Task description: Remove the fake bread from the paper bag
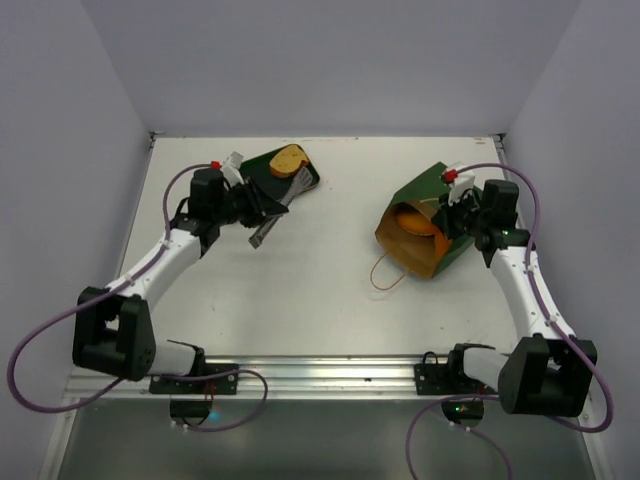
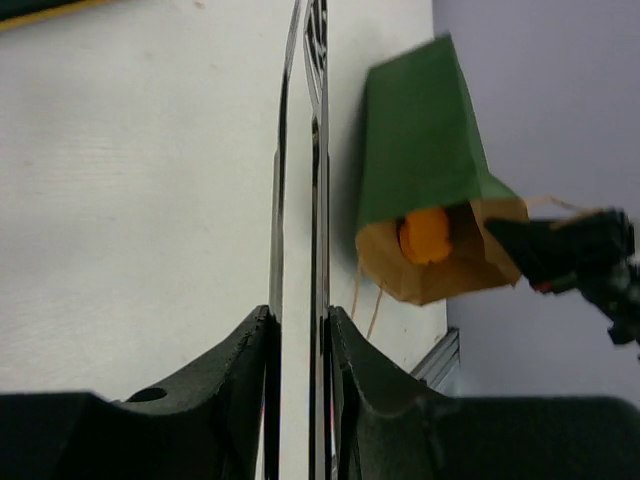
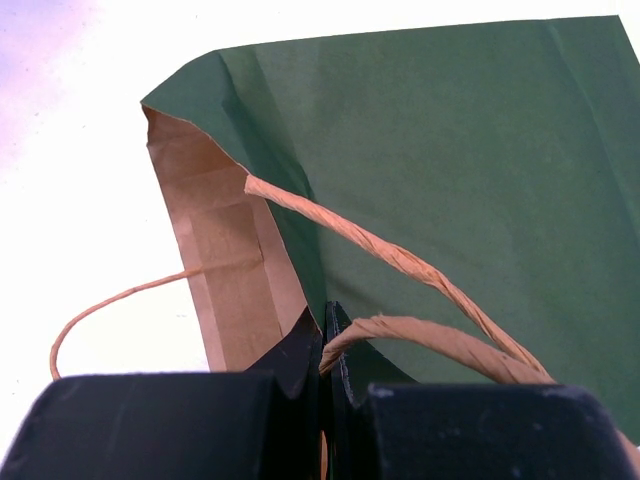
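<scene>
Paper bag (image 1: 418, 188) lies on its side on the table (image 1: 300, 290), green outside up, open mouth turned away from the right gripper (image 1: 447, 215), brown lining showing. Inside the mouth sits one orange piece of fake bread (image 1: 412, 220); the left wrist view shows it as an orange round (image 2: 427, 235) just within the rim. Whether more pieces lie deeper in the bag cannot be told. One string handle (image 1: 385, 275) loops out of the mouth onto the table.

Right gripper is at the bag's upper rim, jaws clamped together on the paper edge (image 3: 325, 335); a second twisted handle (image 3: 400, 260) runs out from beside the fingers over the green side (image 3: 450, 150).

Well apart from the bag, across the table, a dark green tray (image 1: 312, 178) carries one tan-yellow bread piece (image 1: 288, 160). Left gripper (image 1: 272, 205) hovers just in front of that tray, fingers closed on thin metal tongs (image 2: 318, 200), the two blades nearly together. Nothing is seen between the blades.
</scene>
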{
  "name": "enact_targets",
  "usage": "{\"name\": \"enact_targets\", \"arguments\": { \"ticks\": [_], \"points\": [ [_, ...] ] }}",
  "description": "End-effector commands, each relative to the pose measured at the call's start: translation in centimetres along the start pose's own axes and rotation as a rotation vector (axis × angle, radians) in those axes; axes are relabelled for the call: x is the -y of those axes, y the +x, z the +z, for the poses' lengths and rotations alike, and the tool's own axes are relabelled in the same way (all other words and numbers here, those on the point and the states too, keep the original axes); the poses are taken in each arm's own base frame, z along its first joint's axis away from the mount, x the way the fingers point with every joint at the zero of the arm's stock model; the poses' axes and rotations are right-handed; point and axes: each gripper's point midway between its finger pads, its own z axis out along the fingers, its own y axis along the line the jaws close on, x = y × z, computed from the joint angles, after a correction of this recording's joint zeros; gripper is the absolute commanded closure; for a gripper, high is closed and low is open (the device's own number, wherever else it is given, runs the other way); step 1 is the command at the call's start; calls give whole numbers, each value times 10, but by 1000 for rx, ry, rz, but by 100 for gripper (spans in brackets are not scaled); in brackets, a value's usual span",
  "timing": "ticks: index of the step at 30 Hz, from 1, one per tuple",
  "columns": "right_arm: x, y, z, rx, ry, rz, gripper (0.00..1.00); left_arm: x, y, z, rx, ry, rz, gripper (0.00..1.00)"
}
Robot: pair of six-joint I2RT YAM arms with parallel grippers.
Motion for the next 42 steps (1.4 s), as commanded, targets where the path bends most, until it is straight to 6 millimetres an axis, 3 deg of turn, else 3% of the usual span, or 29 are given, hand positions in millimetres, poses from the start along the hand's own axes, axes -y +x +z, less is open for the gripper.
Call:
{"name": "enact_targets", "arguments": {
  "ticks": [1,2,4,5,6,8,9,11,13,14,16,17,18,20,22,23,24,26,27,29,36,42],
  "points": [
    [-8,-15,-8,57,-50,-53,100,56,50,-28,-59,184,249,69],
    [-11,-14,-8,55,-67,-53,100,49,69,-30,-92,181,251,69],
    [-12,-15,-9,59,-73,-59,100,70,97,-45,-105,264,294,69],
    [-12,-14,-9,57,-74,-58,100,71,108,-49,-114,280,294,69],
    [-12,-14,-8,57,-75,-58,100,66,131,-52,-151,296,291,69],
    [-11,-13,-8,53,-74,-56,100,77,144,-63,-135,347,268,69],
    [-10,-13,-7,49,-73,-55,100,72,164,-64,-173,354,255,69],
    [-10,-11,-6,44,-74,-52,100,87,182,-71,-189,416,223,69],
    [-10,-10,-5,40,-73,-51,100,88,195,-66,-198,415,173,69],
    [-10,-10,-5,39,-74,-47,100,102,210,-69,-225,463,181,69],
    [-9,-11,-5,41,-72,-45,100,104,224,-55,-239,439,148,69],
    [-10,-11,-6,44,-71,-46,100,117,236,-56,-256,479,150,69],
    [-10,-11,-6,44,-71,-45,100,112,244,-43,-273,446,123,69],
    [-10,-11,-6,46,-72,-44,100,129,248,-33,-257,483,102,69],
    [-10,-12,-7,50,-72,-45,100,125,255,-11,-263,443,48,69],
    [-11,-11,-7,48,-74,-42,100,142,253,-8,-251,487,32,69],
    [-11,-11,-7,50,-75,-43,100,135,260,8,-271,454,-6,69],
    [-11,-13,-8,57,-77,-45,100,150,258,19,-265,483,-47,69],
    [-12,-13,-8,57,-77,-45,100,143,264,33,-279,454,-83,69],
    [-12,-13,-9,61,-77,-49,100,155,261,44,-273,478,-126,68],
    [-12,-12,-9,65,-83,-49,100,151,269,87,-294,447,-310,66],
    [-13,-12,-9,65,-91,-53,100,143,269,99,-286,441,-417,59]
  ]
}}
